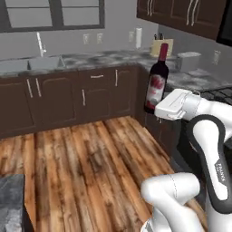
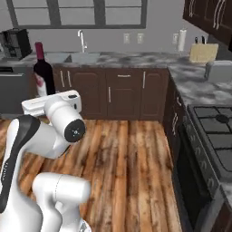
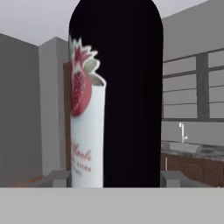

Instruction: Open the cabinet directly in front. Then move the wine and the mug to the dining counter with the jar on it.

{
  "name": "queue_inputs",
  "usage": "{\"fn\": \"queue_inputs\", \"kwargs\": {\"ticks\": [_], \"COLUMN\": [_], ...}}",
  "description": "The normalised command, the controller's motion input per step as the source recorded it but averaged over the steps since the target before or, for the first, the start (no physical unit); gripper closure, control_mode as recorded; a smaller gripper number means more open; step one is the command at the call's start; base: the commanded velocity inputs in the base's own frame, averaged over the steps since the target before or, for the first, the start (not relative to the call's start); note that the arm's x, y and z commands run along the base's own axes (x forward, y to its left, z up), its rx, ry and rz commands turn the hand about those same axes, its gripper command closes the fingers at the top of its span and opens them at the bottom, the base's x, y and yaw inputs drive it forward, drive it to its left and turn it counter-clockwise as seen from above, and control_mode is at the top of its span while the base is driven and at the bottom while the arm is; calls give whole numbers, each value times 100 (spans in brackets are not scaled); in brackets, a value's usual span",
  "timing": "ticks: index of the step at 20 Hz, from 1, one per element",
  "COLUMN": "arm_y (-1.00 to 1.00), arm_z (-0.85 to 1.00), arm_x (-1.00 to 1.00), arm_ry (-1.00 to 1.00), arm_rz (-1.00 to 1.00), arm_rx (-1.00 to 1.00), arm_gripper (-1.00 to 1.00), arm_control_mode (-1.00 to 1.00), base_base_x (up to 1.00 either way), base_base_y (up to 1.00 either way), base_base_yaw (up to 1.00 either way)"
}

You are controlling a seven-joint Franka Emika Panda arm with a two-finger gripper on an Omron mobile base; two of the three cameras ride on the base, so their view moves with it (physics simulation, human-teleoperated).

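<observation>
The wine (image 1: 156, 80) stands upright in mid-air above the wooden floor (image 1: 90, 158), carried at the end of the white arm, with the gripper (image 3: 113, 178) clamped on its lower body. The hand view gives the proof: one grey fingertip sits at each side of the bottle's base, at roughly 8 and 4 o'clock, both pressed against the dark glass, with the white label and its red fruit picture turned toward 9 o'clock. The left base view adds what the hand view cannot, the red-capped neck at 12 o'clock of the bottle and the grey marbled desk (image 1: 190, 79) behind it carrying a knife block (image 1: 161, 46) and a toaster (image 1: 188, 60), under the dark upper cabinet (image 1: 181, 13) with closed doors and long silver handles. The right base view shows the bottle from the other side, partly hidden behind the arm's wrist, with the sink (image 2: 79, 58) at about 1 o'clock of it and the stove (image 2: 215, 136) far off at 3 o'clock.
</observation>
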Motion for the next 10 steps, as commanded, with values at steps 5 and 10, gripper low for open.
{"fn": "queue_inputs", "kwargs": {"ticks": [5,10], "arm_y": [0,0], "arm_z": [0,0], "arm_x": [0,0], "arm_ry": [0,0], "arm_rz": [0,0], "arm_rx": [0,0], "arm_gripper": [100,100], "arm_control_mode": [100,100], "base_base_x": [0,0], "base_base_y": [0,0], "base_base_yaw": [100,100]}}
